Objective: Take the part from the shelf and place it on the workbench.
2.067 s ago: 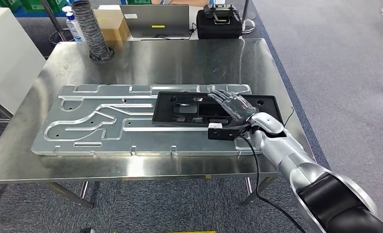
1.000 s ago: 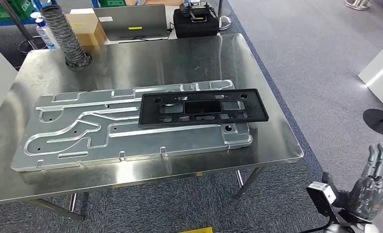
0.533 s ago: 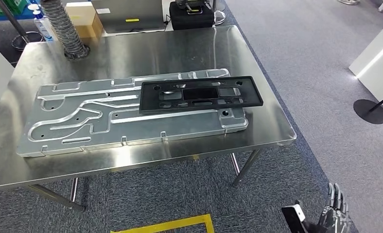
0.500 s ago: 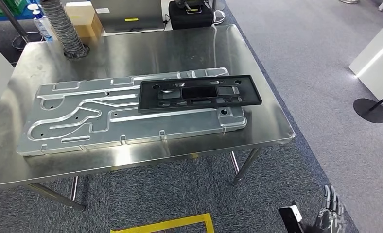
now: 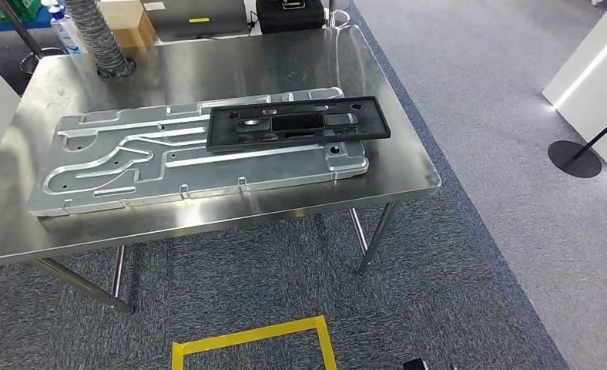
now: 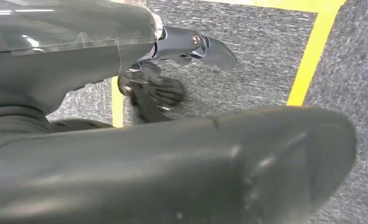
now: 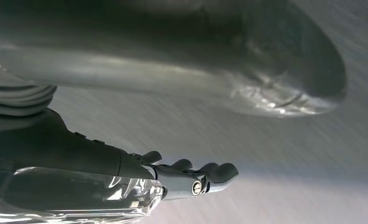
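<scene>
A grey ribbed hose (image 5: 100, 37) stands at the far left corner of the stainless steel workbench (image 5: 377, 92), with a brown cardboard box (image 5: 127, 17) just beside it and a grey laptop (image 5: 196, 17) and a black case (image 5: 289, 14) further along the far edge. A large machined aluminium plate with grooved channels (image 5: 115, 173) lies flat across the workbench top. On the plate's right half rests the flat black rectangular plastic part with cut-out windows (image 5: 296, 127), its right end reaching past the plate's edge over bare steel. No hand touches it. On the grey carpet in front of the workbench lies a yellow tape square (image 5: 250, 347), and off to the right a black round stand base (image 5: 574, 158) sits on the floor.

The left hand (image 6: 173, 56) hangs over the carpet near yellow tape, well apart from the part, fingers stretched open with nothing in them. The right hand (image 7: 191, 179) also hangs low, away from the workbench, its fingers stretched out side by side and holding nothing; the background there is blurred.
</scene>
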